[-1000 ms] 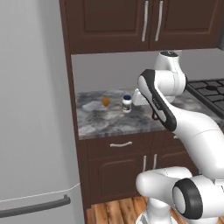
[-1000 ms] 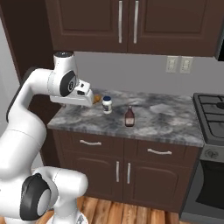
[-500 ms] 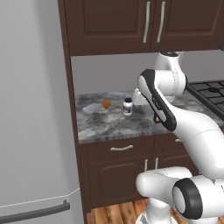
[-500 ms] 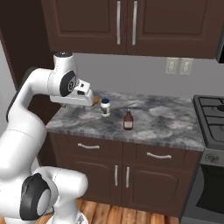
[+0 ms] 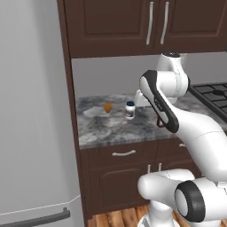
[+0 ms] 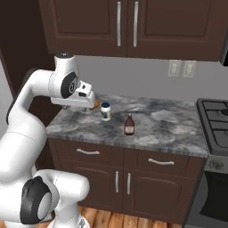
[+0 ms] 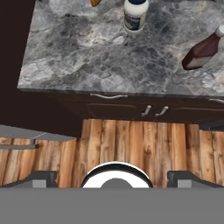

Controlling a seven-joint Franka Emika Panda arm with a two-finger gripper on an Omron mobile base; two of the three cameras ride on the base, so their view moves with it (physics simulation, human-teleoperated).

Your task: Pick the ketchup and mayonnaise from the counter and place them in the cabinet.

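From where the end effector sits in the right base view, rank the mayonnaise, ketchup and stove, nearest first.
1. Mayonnaise: on the counter just right of the end effector.
2. Ketchup: farther right, nearer the counter's front edge.
3. Stove: at the far right end.

Counter (image 6: 164, 127) under me looks like polished grey speckled granite, smooth with a faint sheen. Drawers (image 6: 120, 156) and wall cupboards (image 6: 133, 26) are dark brown wood, satin finish, with brushed silver metal handles (image 6: 88, 152). Ketchup (image 6: 129, 125) reads as glossy dark red-brown glass or plastic, can't tell which. Mayo (image 6: 105, 111) is a smooth white jar, probably plastic, with a dark label band. Floor (image 7: 131, 144) is warm wood planks, visible grain, slightly shiny. Fridge (image 5: 31, 111) is flat matt grey metal. My arm (image 6: 31, 102) is glossy white plastic with dark joints.
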